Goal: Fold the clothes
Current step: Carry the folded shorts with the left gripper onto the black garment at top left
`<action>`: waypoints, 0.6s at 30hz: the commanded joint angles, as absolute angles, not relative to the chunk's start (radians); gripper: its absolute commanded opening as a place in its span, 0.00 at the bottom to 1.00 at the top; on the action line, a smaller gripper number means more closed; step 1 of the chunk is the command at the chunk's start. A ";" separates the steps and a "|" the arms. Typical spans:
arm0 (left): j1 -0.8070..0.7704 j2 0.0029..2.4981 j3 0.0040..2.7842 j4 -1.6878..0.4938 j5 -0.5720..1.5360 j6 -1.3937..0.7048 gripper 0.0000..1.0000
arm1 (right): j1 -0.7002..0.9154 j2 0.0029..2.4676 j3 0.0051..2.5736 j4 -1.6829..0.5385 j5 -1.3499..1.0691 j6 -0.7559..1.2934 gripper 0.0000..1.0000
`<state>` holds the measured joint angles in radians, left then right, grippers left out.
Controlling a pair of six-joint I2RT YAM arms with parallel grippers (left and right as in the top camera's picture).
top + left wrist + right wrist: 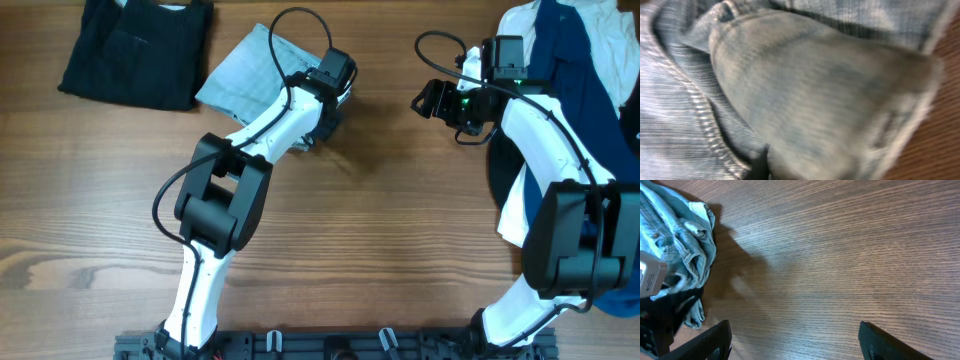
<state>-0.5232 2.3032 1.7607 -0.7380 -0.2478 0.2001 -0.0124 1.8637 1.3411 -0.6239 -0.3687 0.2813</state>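
The pale blue denim shorts lie bunched at the back of the table, left of centre. My left gripper is at their right edge, and its view is filled by a lifted fold of denim with seam stitching. One dark fingertip shows pressed against the cloth, so the gripper appears shut on the shorts. My right gripper is open and empty over bare wood, to the right of the shorts. In its view the shorts sit at the far left.
A folded black garment lies at the back left. A heap of dark blue and white clothes fills the right edge, under the right arm. The wooden table runs down to the front rail.
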 commanded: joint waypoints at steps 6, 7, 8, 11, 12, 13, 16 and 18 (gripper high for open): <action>-0.476 2.273 1.809 -0.813 -0.238 0.123 0.04 | -0.015 1.881 1.333 -0.624 -0.359 0.263 0.83; -0.460 2.234 1.837 -0.830 -0.257 0.123 0.04 | -0.015 1.881 1.333 -0.624 -0.358 0.263 0.82; -0.438 2.178 1.871 -0.844 -0.289 0.126 0.04 | -0.015 1.881 1.333 -0.625 -0.359 0.265 0.82; -0.382 2.045 1.913 -0.839 -0.318 0.173 0.04 | -0.015 1.881 1.333 -0.629 -0.358 0.265 0.82; -0.366 2.013 1.913 -0.834 -0.330 0.176 0.04 | -0.015 1.881 1.333 -0.630 -0.359 0.265 0.82; -0.350 1.985 1.913 -0.831 -0.343 0.177 0.04 | -0.015 1.881 1.333 -0.630 -0.358 0.265 0.82; -0.288 1.912 1.913 -0.799 -0.380 0.210 0.04 | -0.014 1.881 1.333 -0.630 -0.359 0.265 0.82; -0.254 1.888 1.913 -0.755 -0.433 0.236 0.04 | -0.014 1.881 1.333 -0.634 -0.359 0.265 0.82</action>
<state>-0.2901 1.9369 1.8854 -0.7979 -0.3332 0.1791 -0.0124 1.8637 1.3411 -0.6296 -0.3687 0.2817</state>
